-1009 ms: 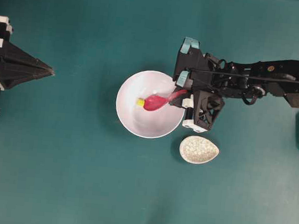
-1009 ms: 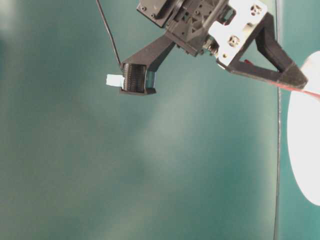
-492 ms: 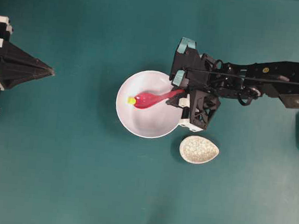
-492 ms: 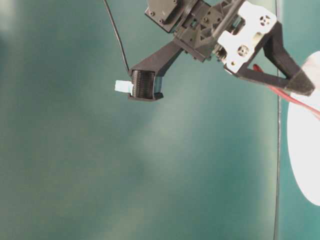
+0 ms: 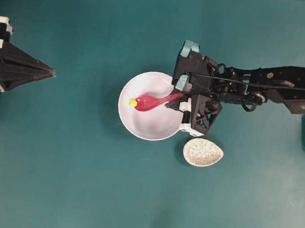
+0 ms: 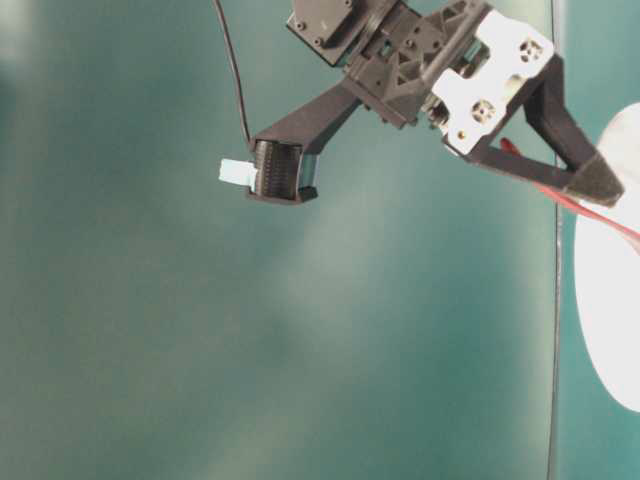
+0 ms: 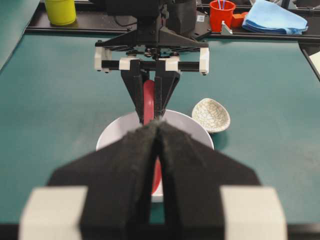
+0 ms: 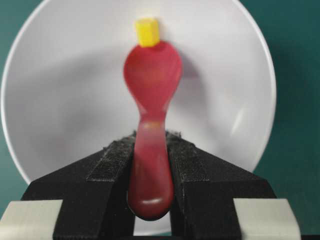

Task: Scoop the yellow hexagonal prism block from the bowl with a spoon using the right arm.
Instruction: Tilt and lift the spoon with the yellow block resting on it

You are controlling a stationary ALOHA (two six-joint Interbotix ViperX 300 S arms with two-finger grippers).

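- A teal table [image 5: 82, 182] carries one white bowl [image 5: 150, 129] and one speckled spoon rest [image 5: 203, 152] just beside it.
- One yellow block [image 8: 147, 31] lies inside the bowl, touching the tip of the one pink-red spoon [image 8: 152, 90].
- The right gripper [image 8: 152, 172] is clenched on the spoon handle.
- The left gripper [image 7: 156, 131] hangs well apart, its fingers pressed together, grasping nothing.
- Behind the table stand two cups [image 7: 60, 11], one yellow, one red.
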